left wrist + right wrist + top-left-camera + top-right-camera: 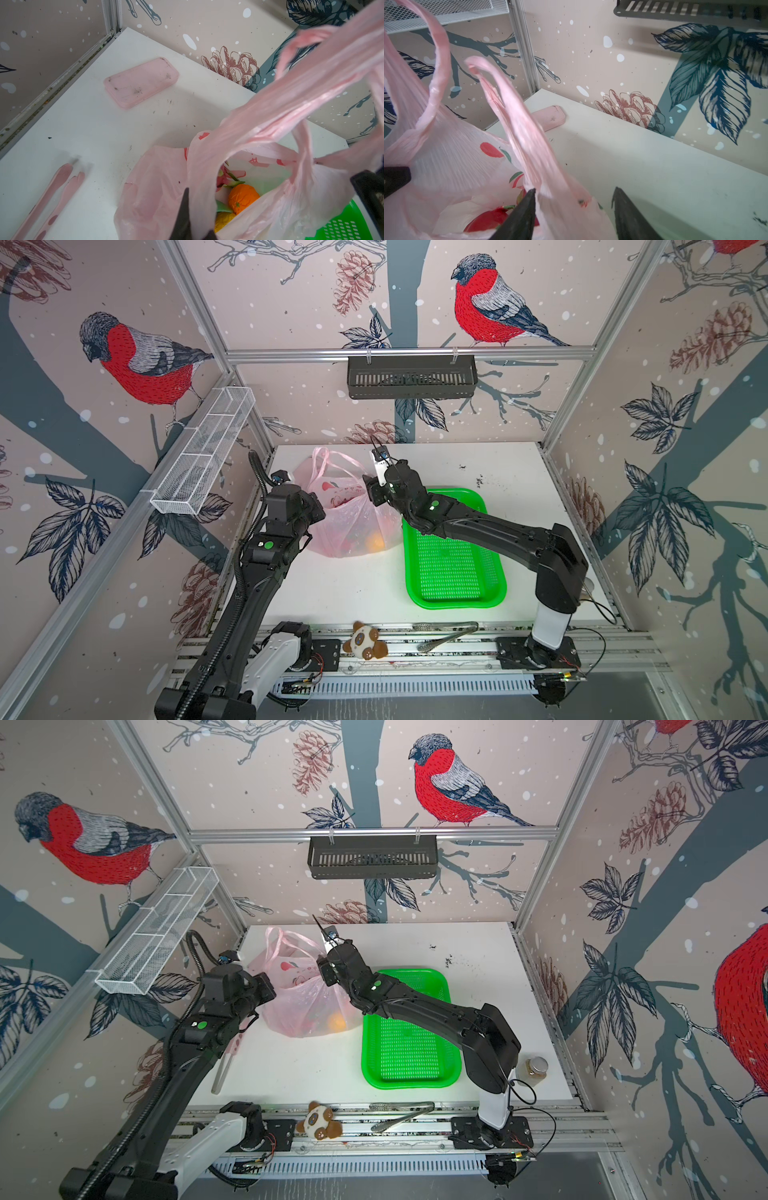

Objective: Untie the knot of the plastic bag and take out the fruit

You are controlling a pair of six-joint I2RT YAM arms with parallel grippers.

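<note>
The plastic bag [349, 514] [303, 1006] stands at the back left of the table, its two handle loops [500, 99] raised and apart. No knot shows. Through its open mouth I see the fruit: an orange ball [243, 197], a yellow ball [224, 220] and a magenta-red dragon fruit [485, 220]. My left gripper [193, 214] [320, 508] is open at the bag's left rim. My right gripper [575, 189] [369, 491] is open at the right rim. The blurred film of the bag lies loose between its fingers [523, 214].
A green basket tray [453, 605] [411, 1085] lies right of the bag, under my right arm. A flat pink case [141, 82] [550, 117] sits behind the bag. Pink tongs [52, 197] lie to the left. On the front rail are a plush toy [368, 641] and metal tongs [444, 635]. A jar [536, 1067] stands far right.
</note>
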